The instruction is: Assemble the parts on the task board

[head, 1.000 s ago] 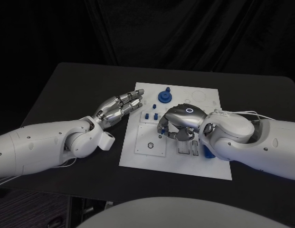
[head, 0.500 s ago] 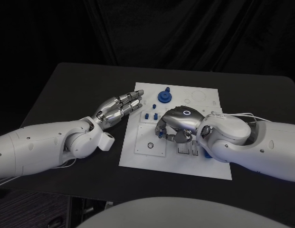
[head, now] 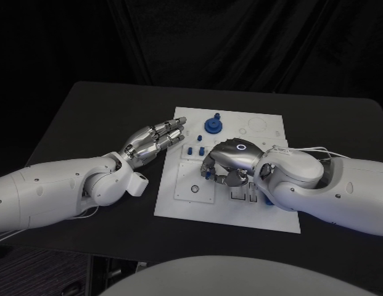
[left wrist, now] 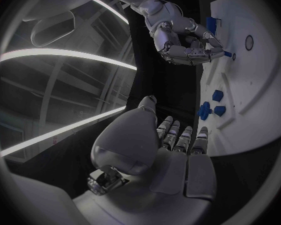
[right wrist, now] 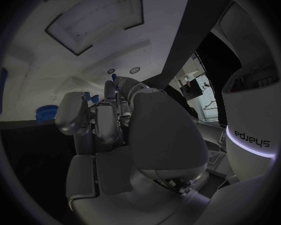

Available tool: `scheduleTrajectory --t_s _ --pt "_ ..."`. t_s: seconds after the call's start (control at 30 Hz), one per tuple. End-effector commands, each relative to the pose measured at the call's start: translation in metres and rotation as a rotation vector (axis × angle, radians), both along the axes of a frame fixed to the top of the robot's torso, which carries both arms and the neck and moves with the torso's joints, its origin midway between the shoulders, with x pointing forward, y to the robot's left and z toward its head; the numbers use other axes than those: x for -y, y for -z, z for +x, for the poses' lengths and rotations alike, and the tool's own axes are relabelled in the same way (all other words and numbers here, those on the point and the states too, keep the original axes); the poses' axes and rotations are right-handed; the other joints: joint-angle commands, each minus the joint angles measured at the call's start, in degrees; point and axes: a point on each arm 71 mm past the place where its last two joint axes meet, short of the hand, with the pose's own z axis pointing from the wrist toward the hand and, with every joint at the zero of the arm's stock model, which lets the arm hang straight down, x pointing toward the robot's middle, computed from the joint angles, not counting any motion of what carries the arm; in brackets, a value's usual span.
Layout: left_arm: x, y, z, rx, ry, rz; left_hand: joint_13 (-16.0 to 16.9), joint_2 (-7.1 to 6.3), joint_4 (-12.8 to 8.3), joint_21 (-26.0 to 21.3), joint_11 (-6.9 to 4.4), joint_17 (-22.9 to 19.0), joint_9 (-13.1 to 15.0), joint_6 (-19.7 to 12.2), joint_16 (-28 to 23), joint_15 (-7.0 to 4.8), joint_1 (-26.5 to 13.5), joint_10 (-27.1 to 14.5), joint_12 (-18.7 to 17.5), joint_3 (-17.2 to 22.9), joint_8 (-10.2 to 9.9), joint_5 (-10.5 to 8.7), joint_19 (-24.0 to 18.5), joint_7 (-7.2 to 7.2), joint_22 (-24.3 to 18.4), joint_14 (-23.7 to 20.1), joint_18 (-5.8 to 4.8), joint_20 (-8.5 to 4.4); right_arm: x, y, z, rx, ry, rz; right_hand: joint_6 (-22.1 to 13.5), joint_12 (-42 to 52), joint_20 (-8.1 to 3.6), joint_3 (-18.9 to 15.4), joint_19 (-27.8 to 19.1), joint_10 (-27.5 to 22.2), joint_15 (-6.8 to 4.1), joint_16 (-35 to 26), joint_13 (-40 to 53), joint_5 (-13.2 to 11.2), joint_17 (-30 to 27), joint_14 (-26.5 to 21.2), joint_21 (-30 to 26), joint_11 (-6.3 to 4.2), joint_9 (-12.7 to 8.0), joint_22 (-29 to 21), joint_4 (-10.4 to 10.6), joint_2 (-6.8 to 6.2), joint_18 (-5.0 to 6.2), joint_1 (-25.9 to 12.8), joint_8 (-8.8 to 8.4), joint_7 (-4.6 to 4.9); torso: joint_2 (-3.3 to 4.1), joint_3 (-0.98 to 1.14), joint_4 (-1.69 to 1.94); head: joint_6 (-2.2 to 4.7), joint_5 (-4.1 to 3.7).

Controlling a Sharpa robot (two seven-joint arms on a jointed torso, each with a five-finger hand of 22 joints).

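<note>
Hovering over the middle of the task board [head: 245, 216], the right robot hand [head: 229, 163] has its fingers curled down around a small blue part [left wrist: 228, 54], pinched at the fingertips above the board's surface. The left robot hand [head: 156, 139] sits left of centre in the head view, beside the board's left edge, fingers extended side by side, holding nothing. Other blue parts [head: 213, 125] stand toward the board's upper end. Judgement: the part appears light, rigid and smooth, so liable to slip or twist; a fingertip pinch across its sides, kept low, suits it best.
</note>
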Motion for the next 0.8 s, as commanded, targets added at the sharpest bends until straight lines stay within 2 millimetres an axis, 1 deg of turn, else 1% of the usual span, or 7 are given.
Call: scheduleTrajectory --t_s 0.03,0.3,0.33,0.53,0.67,0.8 --pt "0.0016 -0.0039 -0.0012 0.045 0.011 -0.053 0.03 0.06 -0.19 -0.18 0.12 0.08 0.1 0.16 0.35 0.4 0.3 -0.4 0.22 0.23 0.24 0.17 0.05 0.42 -0.1 0.16 0.94 0.3 0.0002 0.0017 -0.0002 0.0 -0.001 -0.01 -0.25 -0.3 0.36 0.31 -0.04 -0.27 0.33 0.01 -0.08 -0.38 -0.06 0.05 0.01 0.15 0.06 8.24 0.11 0.09 -0.27 -0.44 -0.17 0.21 -0.03 -0.02 0.01 -0.02 0.11" --pt "0.0008 -0.0027 -0.0017 0.04 0.011 -0.052 0.03 0.13 -0.2 -0.18 0.1 0.08 0.11 0.24 0.35 0.48 0.27 -0.46 0.19 0.32 0.25 0.17 0.05 0.55 -0.1 0.14 0.93 0.33 0.0007 0.0037 0.0016 -0.003 0.002 -0.019 -0.24 -0.34 0.37 0.32 -0.09 -0.28 0.34 -0.05 -0.1 -0.36 -0.14 0.01 -0.12 0.16 0.06 8.21 0.09 0.08 -0.24 -0.43 -0.18 0.21 0.01 -0.03 0.02 -0.02 0.0" --pt "0.0008 -0.0026 -0.0018 0.039 0.011 -0.051 0.03 0.15 -0.22 -0.18 0.05 0.08 0.13 0.41 0.38 0.53 0.22 -0.49 0.21 0.38 0.29 0.16 0.05 0.78 -0.1 0.14 0.91 0.35 0.0006 0.0041 0.002 -0.003 0.002 -0.02 -0.24 -0.36 0.38 0.32 -0.11 -0.29 0.34 -0.08 -0.1 -0.36 -0.18 0.0 -0.16 0.17 0.06 8.2 0.08 0.08 -0.23 -0.42 -0.19 0.21 0.01 -0.02 0.02 -0.02 0.02" --pt "0.0013 -0.0022 -0.0021 0.036 0.013 -0.051 0.03 0.15 -0.22 -0.18 0.05 0.08 0.13 0.41 0.38 0.53 0.22 -0.49 0.21 0.38 0.29 0.16 0.05 0.78 -0.1 0.14 0.91 0.35 0.0008 0.0078 0.0028 -0.008 0.005 -0.023 -0.24 -0.36 0.38 0.32 -0.11 -0.29 0.34 -0.08 -0.1 -0.36 -0.18 0.0 -0.16 0.17 0.06 8.2 0.08 0.08 -0.23 -0.42 -0.19 0.21 0.02 -0.03 0.06 -0.02 0.1" --pt "0.0012 -0.002 -0.0021 0.035 0.013 -0.05 0.03 0.15 -0.22 -0.18 0.05 0.08 0.13 0.41 0.38 0.53 0.22 -0.49 0.21 0.38 0.29 0.16 0.05 0.78 -0.1 0.14 0.91 0.35 0.0007 0.0093 0.0028 -0.011 0.005 -0.024 -0.24 -0.36 0.38 0.32 -0.11 -0.29 0.34 -0.08 -0.1 -0.36 -0.18 0.0 -0.16 0.17 0.06 8.2 0.08 0.08 -0.23 -0.42 -0.19 0.21 0.01 0.0 -0.03 -0.02 0.22" --pt "0.0012 -0.0018 -0.0021 0.034 0.013 -0.049 0.03 0.15 -0.22 -0.18 0.05 0.08 0.13 0.41 0.38 0.53 0.22 -0.49 0.21 0.38 0.29 0.16 0.05 0.78 -0.1 0.14 0.91 0.35 0.0002 0.0098 0.0024 -0.012 0.004 -0.023 -0.25 -0.41 0.39 0.35 -0.13 -0.32 0.35 -0.14 -0.13 -0.34 -0.24 -0.05 -0.19 0.19 0.05 8.19 0.07 0.1 -0.23 -0.41 -0.23 0.23 -0.01 -0.02 0.02 -0.02 0.15"
